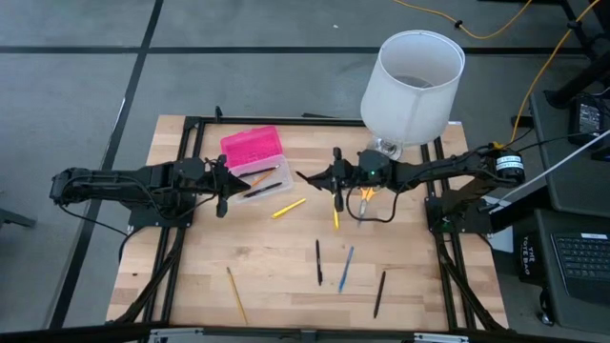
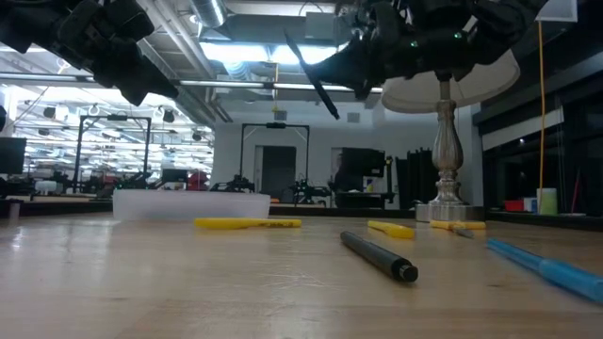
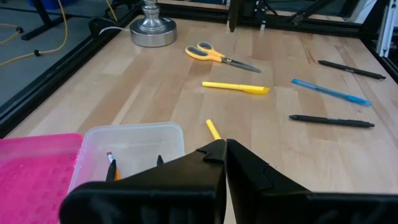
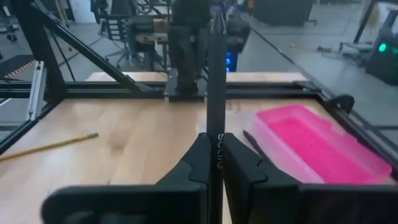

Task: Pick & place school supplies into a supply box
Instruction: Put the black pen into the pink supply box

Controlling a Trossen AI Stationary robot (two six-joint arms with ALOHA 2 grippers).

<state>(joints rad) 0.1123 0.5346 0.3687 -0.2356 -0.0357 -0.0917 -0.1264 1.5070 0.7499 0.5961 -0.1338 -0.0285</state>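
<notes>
My right gripper (image 1: 333, 180) hovers above the table's middle, just right of the supply box, shut on a black pen (image 4: 216, 81). The box has a pink lid (image 1: 251, 146) and a clear base (image 1: 259, 179) with pens lying inside. My left gripper (image 3: 224, 149) is shut and empty, raised beside the base's near left corner (image 1: 221, 193). Lying flat on the table are two yellow pens, two black pens (image 1: 318, 262) (image 1: 379, 293), a blue pen (image 1: 345, 269), a pencil (image 1: 235, 294) and scissors (image 3: 217, 55). My right gripper pinches the black pen's barrel at its printed lettering (image 4: 219, 149) between the two fingers (image 4: 198, 163). The pen crosses the fingertips at a steep slant and sticks out well past them toward the table's left. It is lifted clear of the table and tilted (image 2: 311, 75).
A lamp with a large white shade (image 1: 412, 84) and metal foot (image 2: 443, 200) stands at the far edge, right behind my right arm. Black frame rails (image 1: 181, 238) run along the table's sides. Bare wood lies between the box and the near pens.
</notes>
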